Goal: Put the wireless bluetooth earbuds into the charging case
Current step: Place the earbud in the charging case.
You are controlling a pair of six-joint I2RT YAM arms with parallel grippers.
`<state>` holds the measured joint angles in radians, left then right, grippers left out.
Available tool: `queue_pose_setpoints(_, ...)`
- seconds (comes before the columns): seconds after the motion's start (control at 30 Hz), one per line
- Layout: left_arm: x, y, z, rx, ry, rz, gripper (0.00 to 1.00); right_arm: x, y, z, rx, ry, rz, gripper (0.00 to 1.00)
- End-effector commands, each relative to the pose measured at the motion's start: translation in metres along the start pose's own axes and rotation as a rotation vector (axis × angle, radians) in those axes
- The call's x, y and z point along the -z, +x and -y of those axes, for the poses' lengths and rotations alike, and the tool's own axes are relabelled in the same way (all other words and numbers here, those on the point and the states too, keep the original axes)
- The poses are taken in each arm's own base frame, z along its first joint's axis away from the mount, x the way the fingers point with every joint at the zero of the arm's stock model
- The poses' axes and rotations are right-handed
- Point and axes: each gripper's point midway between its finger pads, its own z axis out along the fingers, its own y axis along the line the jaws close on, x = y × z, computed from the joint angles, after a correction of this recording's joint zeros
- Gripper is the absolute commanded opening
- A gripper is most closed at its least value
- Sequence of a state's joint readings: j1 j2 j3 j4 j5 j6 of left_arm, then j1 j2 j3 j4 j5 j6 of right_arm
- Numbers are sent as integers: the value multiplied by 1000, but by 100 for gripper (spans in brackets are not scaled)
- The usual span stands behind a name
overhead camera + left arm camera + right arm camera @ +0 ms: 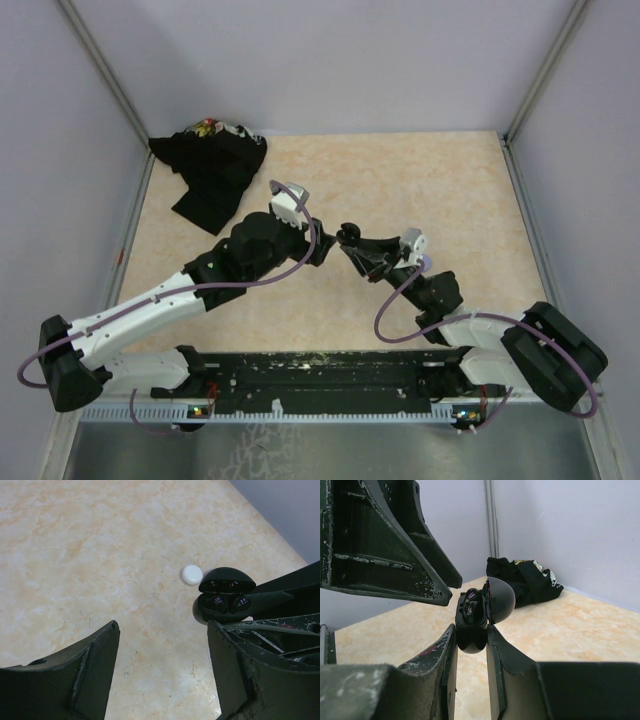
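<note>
Clamping the lower half of the glossy black oval charging case (472, 622), the right gripper (471, 634) is closed tight on it. The case lid stands hinged open, and dark glossy earbuds (216, 601) show in its two wells. A small white rounded piece (192, 574) lies on the beige marbled tabletop (75, 555) just beside the case. The left gripper (162, 627) hangs near the case, jaws spread wide and holding nothing. A crumpled black cloth (525, 582) lies well beyond the case.

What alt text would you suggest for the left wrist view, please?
The right gripper holds an open black charging case with dark earbuds inside. A small white rounded piece lies on the beige table beside it, and the open left gripper frames the foreground.
</note>
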<state>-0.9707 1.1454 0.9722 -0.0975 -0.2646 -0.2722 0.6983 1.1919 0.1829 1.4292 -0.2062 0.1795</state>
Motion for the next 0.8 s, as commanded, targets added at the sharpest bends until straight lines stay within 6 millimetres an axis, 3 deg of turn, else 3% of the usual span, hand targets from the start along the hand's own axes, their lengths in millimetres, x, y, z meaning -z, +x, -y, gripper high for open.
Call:
queue_pose_setpoints(0.0, 3, -20, 7, 6, 25, 49, 75, -2, -23, -5, 8, -18, 86, 0)
queue_pose_setpoints(0.17, 6, -23, 10, 32, 63, 57, 75, -1, -21, -6, 10, -22, 81, 0)
queue_pose_setpoints(0.53, 28, -44, 37, 98, 521, 27, 80, -10, -24, -17, 11, -94, 65, 0)
queue_pose_setpoints(0.77, 31, -41, 51, 132, 682, -14, 81, -18, -29, -29, -7, -165, 56, 0)
